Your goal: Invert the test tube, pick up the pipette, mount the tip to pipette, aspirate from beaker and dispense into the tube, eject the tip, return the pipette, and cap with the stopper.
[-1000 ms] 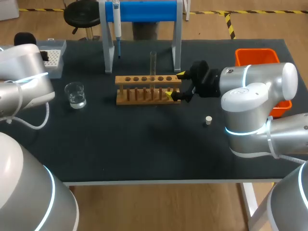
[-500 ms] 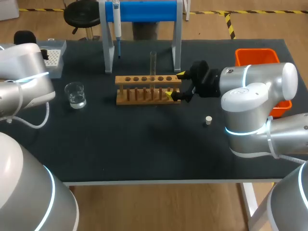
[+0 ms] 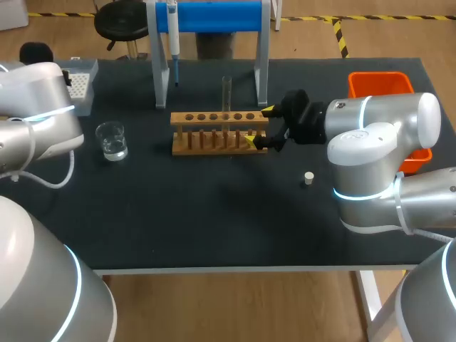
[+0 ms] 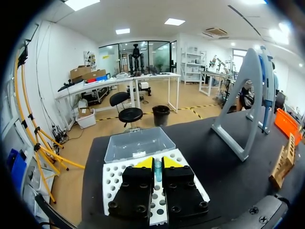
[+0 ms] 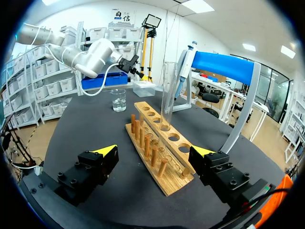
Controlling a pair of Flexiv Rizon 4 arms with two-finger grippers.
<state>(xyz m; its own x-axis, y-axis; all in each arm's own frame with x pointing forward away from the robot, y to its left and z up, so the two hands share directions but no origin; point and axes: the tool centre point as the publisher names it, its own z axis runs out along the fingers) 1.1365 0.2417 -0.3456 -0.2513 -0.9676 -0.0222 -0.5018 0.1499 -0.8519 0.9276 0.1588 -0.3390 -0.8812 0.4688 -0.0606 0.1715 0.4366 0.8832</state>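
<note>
Right pincer (image 5: 155, 151) spread at rack (image 3: 219, 117), left pincer (image 4: 157, 162) pressed together, beaker (image 3: 112, 140) holding clear liquid

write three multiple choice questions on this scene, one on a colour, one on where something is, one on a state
1. What colour is the bin at the table's right edge?
A blue; B green; C orange.
2. Where is the stopper?
A on the bare table, right of the test tube rack and apart from it; B inside the bin; C on top of the rack.
3. How is the right end effector?
A shut on the stopper; B open, with the rack's end between its fingers; C shut on the rack.

Answers:
1 C: the head view shows orange walls.
2 A: it stands alone on the dark surface.
3 B: the right wrist view shows both yellow tips wide apart, clear of the wood.
</note>
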